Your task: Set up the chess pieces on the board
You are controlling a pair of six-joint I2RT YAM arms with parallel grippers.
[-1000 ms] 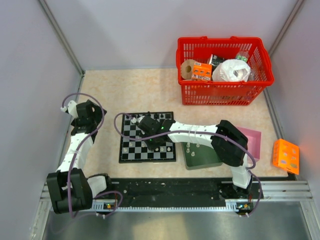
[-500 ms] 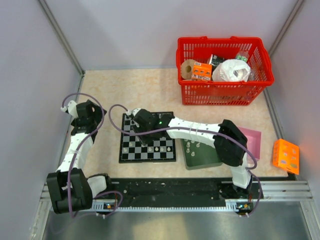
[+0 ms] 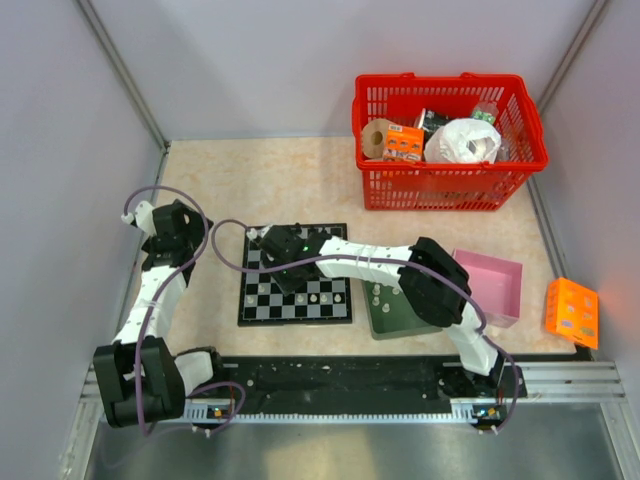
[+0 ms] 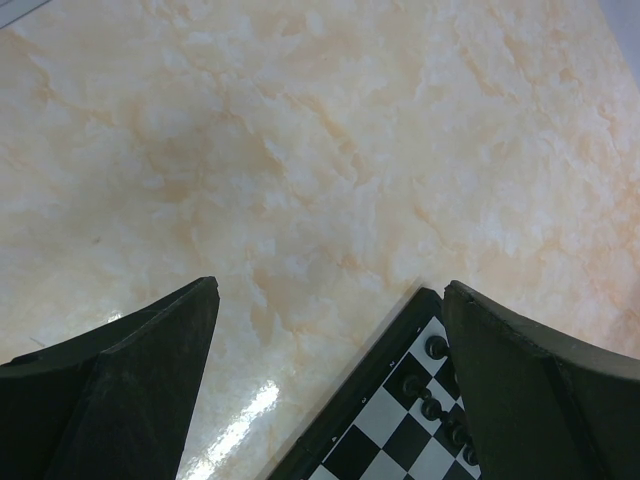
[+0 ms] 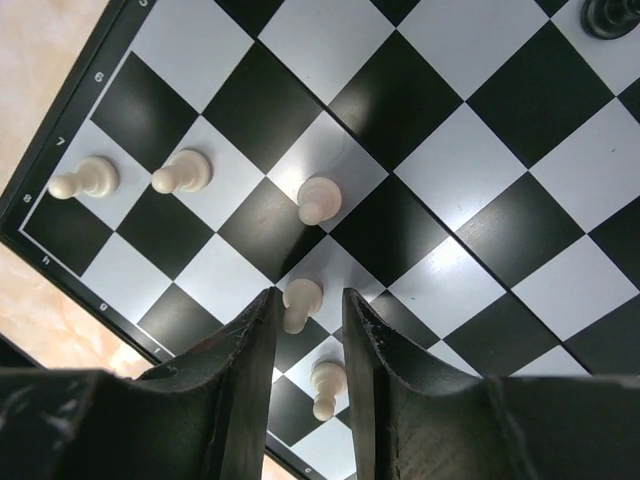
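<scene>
A white pawn (image 5: 301,300) stands on the board (image 5: 450,170) close to the border in the lower left of the right wrist view, right between the fingertips of the right gripper (image 5: 310,296). The jaws are parted a little wider than the pawn, with a sliver of square showing beside it, so this claw is released, not clenched on it. Three more white pawns (image 5: 182,170) stand in a rough row at the left and middle of that frame, and another sits lower down between the fingers. One black piece (image 5: 605,15) is at the top right corner. From above, the board (image 3: 262,300) lies left of centre on the table (image 3: 260,180), with the right gripper (image 3: 285,262) over its upper half. That arm reaches in from the lower right across a dark green tray (image 3: 395,320), which lies just beside the board's right edge and carries a few whitish pieces (image 3: 378,293). The left gripper (image 3: 172,225) hovers left of the board. In its wrist view the left gripper's (image 4: 330,290) jaws are spread wide with nothing between them, above the marbled tabletop. A board corner with black pieces (image 4: 436,347) shows at the lower right. Farther right are a pink box (image 3: 495,290) and an orange block (image 3: 572,312), and a red basket (image 3: 440,190) sits at the upper right.
</scene>
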